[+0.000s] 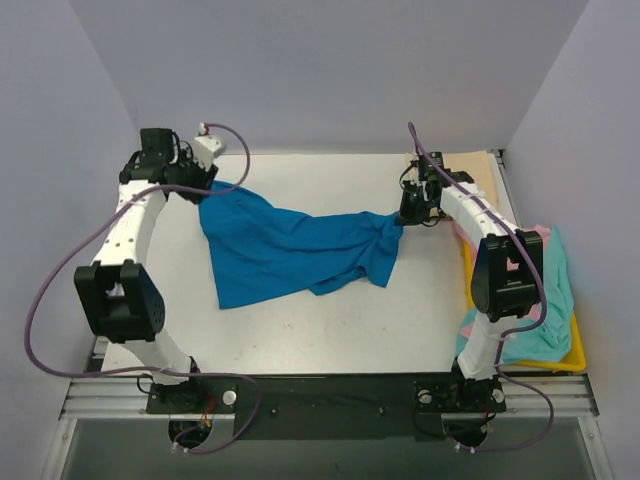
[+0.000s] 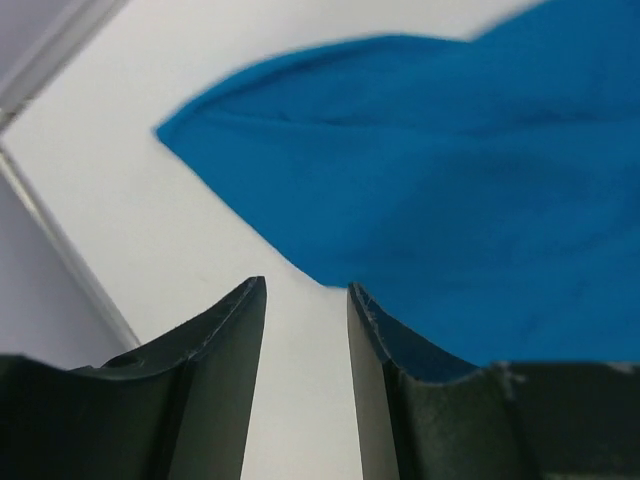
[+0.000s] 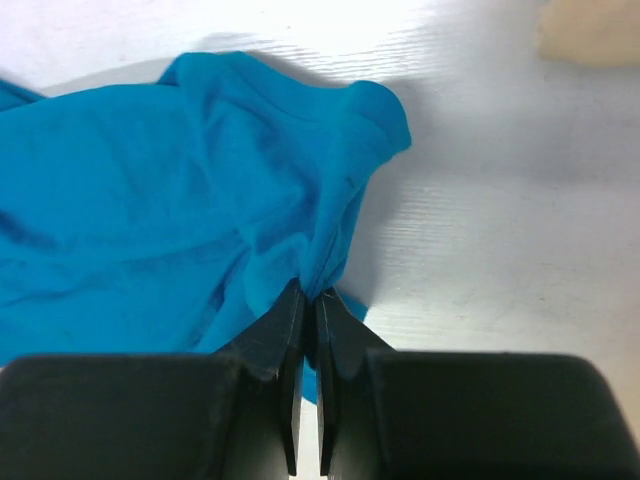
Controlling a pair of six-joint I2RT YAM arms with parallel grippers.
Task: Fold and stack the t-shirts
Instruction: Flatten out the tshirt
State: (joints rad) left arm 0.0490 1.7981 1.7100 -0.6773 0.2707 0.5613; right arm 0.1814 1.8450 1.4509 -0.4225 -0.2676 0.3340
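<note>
A bright blue t-shirt (image 1: 290, 250) lies crumpled and stretched across the middle of the table. My right gripper (image 1: 408, 216) is shut on its bunched right edge, and the right wrist view shows the cloth (image 3: 180, 190) pinched between the shut tips (image 3: 310, 296). My left gripper (image 1: 203, 190) hovers at the shirt's back left corner. In the left wrist view its jaws (image 2: 307, 305) stand open with bare table between them and the blue cloth (image 2: 450, 180) just beyond. A beige t-shirt (image 1: 472, 165) lies at the back right. Teal (image 1: 555, 290) and pink (image 1: 541, 232) shirts lie in the tray.
A yellow tray (image 1: 577, 352) sits along the table's right edge, behind my right arm. Grey walls close in the table at the back and both sides. A corner of the beige shirt (image 3: 590, 30) shows at the right wrist view's top right.
</note>
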